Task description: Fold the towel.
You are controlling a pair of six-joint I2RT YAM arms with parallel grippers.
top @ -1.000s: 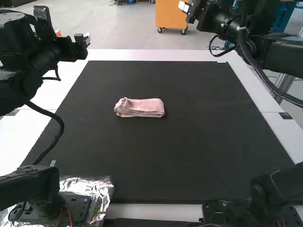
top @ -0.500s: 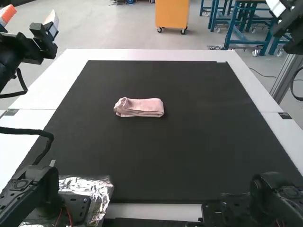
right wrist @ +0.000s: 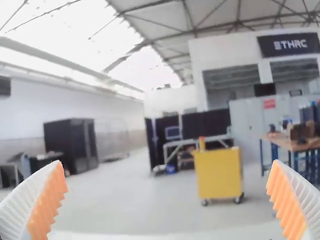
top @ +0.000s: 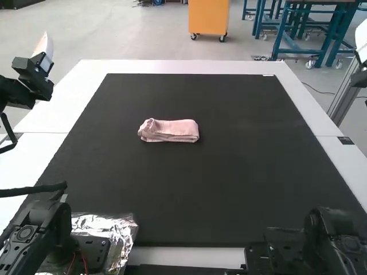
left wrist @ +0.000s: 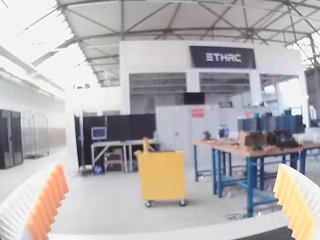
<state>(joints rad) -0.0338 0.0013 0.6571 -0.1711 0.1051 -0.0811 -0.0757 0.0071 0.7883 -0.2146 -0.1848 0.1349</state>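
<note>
**Left gripper and right gripper raised, fingers spread**

The left arm stands at the high view's left, its black wrist held up at a tilt. The right arm stands at the right, partly cut off by the view's edge. Both wrists face forward into the room. On each gripper, the white ribbed fingers are well apart, their orange pads facing across a wide gap.

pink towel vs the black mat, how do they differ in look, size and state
The towel is pale pink; the mat is black. The towel is small; the mat is far larger. The towel is folded into a compact strip; the mat lies flat beneath it. Both look plain.
</note>
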